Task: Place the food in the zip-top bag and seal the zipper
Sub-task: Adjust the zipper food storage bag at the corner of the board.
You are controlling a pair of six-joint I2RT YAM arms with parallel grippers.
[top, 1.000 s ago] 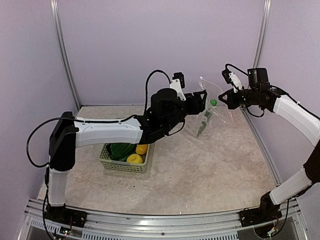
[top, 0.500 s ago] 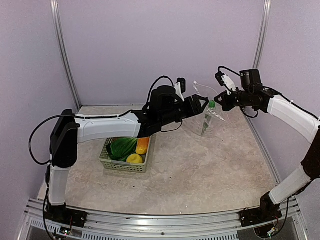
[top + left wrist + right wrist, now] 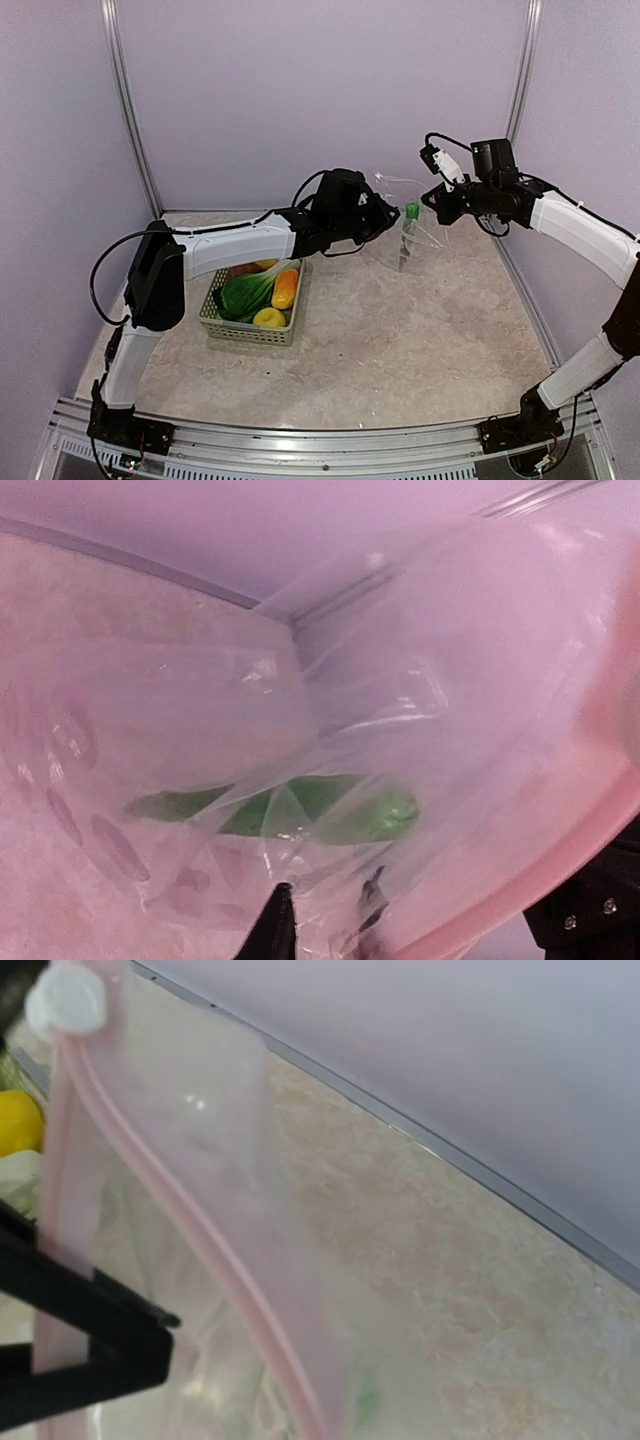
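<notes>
The clear zip-top bag (image 3: 408,222) hangs in the air at the back of the table, between my two grippers. A long green food piece (image 3: 408,238) (image 3: 300,810) lies inside it. My right gripper (image 3: 438,198) (image 3: 60,1348) is shut on the bag's mouth edge, beside the pink zipper (image 3: 200,1230) and its white slider (image 3: 65,1000). My left gripper (image 3: 380,215) (image 3: 322,915) presses into the bag's left side. Its jaws are narrow, with crumpled film between them: one fingertip (image 3: 275,925) is in front of the film, the other behind it. More food, a leafy green (image 3: 245,295), an orange piece (image 3: 285,290) and a lemon (image 3: 268,317), stays in the basket.
The pale green slatted basket (image 3: 245,332) sits left of centre under my left forearm. Purple walls with metal posts (image 3: 520,70) close in the back and both sides, near the bag. Marbled tabletop (image 3: 400,340) spreads in front.
My left arm has moved down, into the bag's side, and its jaws have narrowed onto the film. The right gripper has shifted the bag slightly left.
</notes>
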